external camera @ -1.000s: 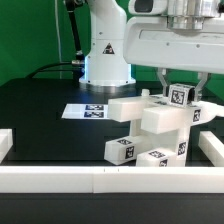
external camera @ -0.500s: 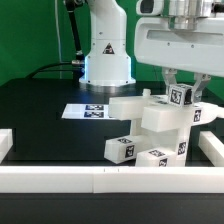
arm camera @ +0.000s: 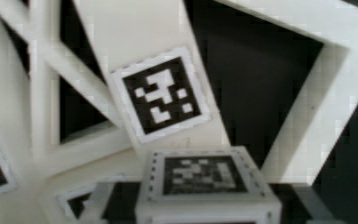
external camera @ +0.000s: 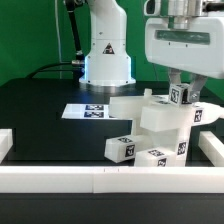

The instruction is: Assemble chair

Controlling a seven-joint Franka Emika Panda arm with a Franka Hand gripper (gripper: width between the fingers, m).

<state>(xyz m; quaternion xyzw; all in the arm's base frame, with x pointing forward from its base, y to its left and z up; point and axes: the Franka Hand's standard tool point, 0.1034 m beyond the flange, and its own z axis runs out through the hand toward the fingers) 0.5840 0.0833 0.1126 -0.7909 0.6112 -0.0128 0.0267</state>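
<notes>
So the big white robot gripper (external camera: 178, 92) hangs right over the half-built chair (external camera: 160, 125), that stack of chunky matte white plastic blocks and bars with little black-and-white square tags. It's bunched on the black surface (external camera: 40, 110), mostly below the jaws. The small tagged cube-ended white piece (external camera: 180, 96) at the very top of the stack sits between the jaws. Are they clamped on it or just straddling it? Clamped on it. The wrist view just shows that tagged end (arm camera: 201, 174) up close, with a slanted white bar and its tag (arm camera: 163, 98) beyond.

My guess is this piece is being seated. To do it well: keep the jaws square to the cube faces, centred, and turn the piece about the joint axis so nothing below gets levered sideways. Go slow, because the stack looks tippy. The flat white marker board (external camera: 88, 111) lies well off to the side, out of the way.
</notes>
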